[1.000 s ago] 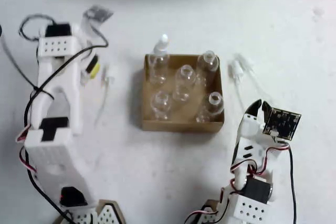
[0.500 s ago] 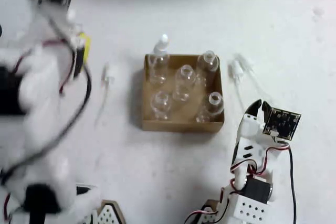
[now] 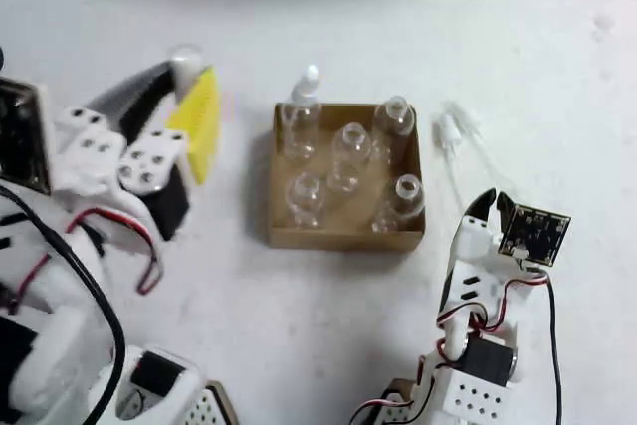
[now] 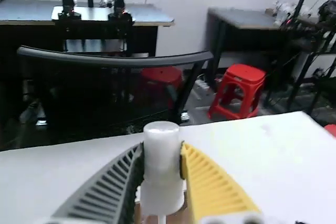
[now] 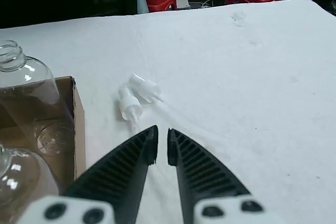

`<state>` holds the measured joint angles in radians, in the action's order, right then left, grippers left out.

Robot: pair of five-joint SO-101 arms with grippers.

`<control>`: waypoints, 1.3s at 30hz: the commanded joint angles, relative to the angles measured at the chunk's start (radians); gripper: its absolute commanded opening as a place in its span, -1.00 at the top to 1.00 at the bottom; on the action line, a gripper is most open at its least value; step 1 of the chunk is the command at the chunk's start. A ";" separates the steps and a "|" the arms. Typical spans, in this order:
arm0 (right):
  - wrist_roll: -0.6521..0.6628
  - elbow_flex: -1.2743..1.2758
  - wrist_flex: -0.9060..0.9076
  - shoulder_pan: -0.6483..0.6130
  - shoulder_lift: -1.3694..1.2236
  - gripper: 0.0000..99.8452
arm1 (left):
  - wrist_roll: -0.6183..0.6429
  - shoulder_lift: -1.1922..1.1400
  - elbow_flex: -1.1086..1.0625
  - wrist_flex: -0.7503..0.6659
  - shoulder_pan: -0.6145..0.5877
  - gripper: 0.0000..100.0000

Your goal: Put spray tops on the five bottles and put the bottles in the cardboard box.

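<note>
Where the table (image 3: 299, 325) comes nearest on the right, the right gripper (image 5: 161, 137) sits low, jaws open and holding nothing, just off the near-right corner of the cardboard box (image 3: 343, 239). Five bottles (image 3: 350, 151) stand upright inside the box. The far-left bottle (image 3: 302, 118) wears a spray top and the other four have open necks. Two loose spray tops (image 5: 137, 94) lie just right of the box. Far left, the raised left gripper (image 4: 161, 148) pinches a white spray top (image 4: 161, 171).

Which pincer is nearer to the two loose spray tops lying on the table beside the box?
Right. The right pincer sits just short of the loose tops, on their side of the box. The left pincer is across the box, holding another top.
</note>
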<state>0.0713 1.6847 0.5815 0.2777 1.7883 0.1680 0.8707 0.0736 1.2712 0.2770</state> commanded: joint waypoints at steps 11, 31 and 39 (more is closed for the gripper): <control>0.002 0.006 -0.024 -0.004 0.002 0.96 | 0.057 0.194 -0.730 -0.698 0.185 0.96; 0.002 0.006 -0.027 -0.004 0.002 0.96 | -0.043 0.051 -0.749 -0.764 0.139 0.96; 0.002 0.006 -0.027 -0.004 0.002 0.96 | -0.049 0.050 -0.801 -0.887 0.140 0.96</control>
<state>0.0713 1.6847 0.5815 0.2777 1.7883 0.1312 0.9244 -0.6981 0.4918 0.4381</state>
